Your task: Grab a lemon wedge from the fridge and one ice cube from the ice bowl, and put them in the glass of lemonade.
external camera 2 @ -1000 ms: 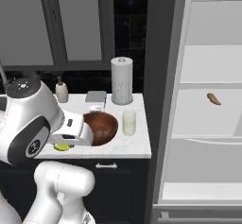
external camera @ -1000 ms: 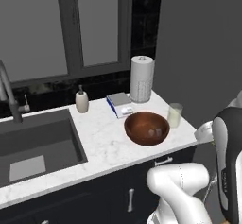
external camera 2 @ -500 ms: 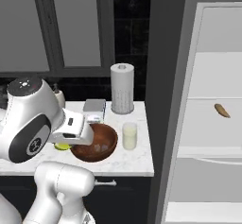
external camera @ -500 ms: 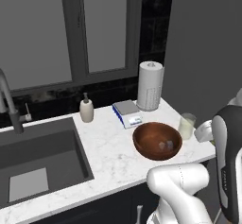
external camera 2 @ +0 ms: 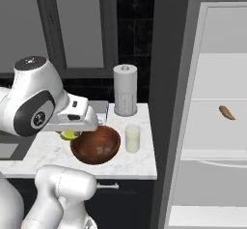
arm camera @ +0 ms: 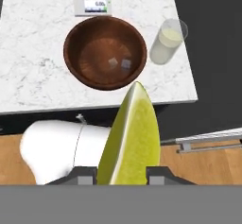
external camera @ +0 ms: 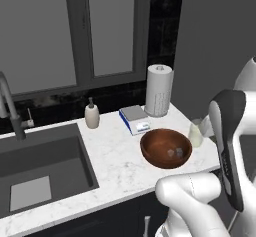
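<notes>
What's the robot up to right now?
Gripper shut on lemon wedge. Glass of lemonade beside ice bowl on counter. Nothing seen blocking the glass.

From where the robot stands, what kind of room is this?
A kitchen, by the look of it, and a computer-rendered one. A dark sink is set into a marble counter, an open fridge stands beside it, and a paper towel roll sits by the wall.
</notes>
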Motion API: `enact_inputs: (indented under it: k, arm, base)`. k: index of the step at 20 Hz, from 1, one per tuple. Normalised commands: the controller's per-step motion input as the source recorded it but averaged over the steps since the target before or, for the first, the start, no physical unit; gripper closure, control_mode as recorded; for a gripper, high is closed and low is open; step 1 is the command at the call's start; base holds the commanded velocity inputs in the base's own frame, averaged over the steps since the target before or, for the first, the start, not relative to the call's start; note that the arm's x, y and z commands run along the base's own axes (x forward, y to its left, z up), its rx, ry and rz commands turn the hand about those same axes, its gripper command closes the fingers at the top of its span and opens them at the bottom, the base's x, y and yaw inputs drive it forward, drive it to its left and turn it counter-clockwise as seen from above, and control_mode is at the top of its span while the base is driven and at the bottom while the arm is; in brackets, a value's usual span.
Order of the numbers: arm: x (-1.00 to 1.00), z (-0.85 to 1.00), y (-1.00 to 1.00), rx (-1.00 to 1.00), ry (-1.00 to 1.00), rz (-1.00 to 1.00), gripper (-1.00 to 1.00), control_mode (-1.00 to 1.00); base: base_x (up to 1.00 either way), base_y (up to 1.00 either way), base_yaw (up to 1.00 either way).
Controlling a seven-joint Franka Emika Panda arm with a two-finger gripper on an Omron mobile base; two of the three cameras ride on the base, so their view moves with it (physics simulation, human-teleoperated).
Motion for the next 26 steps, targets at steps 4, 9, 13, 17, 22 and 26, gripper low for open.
enact_inputs:
  k: [4,9,13,17,22,26]
  arm:
    - [0.42,0.04,0.0,-0.08,0.01,0.0,1.0,-1.0]
    - [0.76,-0.52,0.02,-0.07,-0.07,-0.05,1.0,-1.0]
    - [0.95,-0.34,-0.4,0.0,-0.12,-0.04,1.0,-1.0]
    - [0.83,-0.02,-0.66,0.02,-0.03,-0.03,1.0,-1.0]
    - [0.4,-0.05,-0.63,0.03,0.03,0.0,1.0,-1.0]
    - [0.25,-0.33,-0.07,0.0,0.02,0.0,1.0,-1.0]
  base:
    - [0.0,0.0,0.0]
    - [0.0,0.0,0.0]
    - [0.0,0.0,0.0]
    - [0.0,0.0,0.0]
    - [0.0,0.0,0.0]
    - [0.0,0.0,0.0]
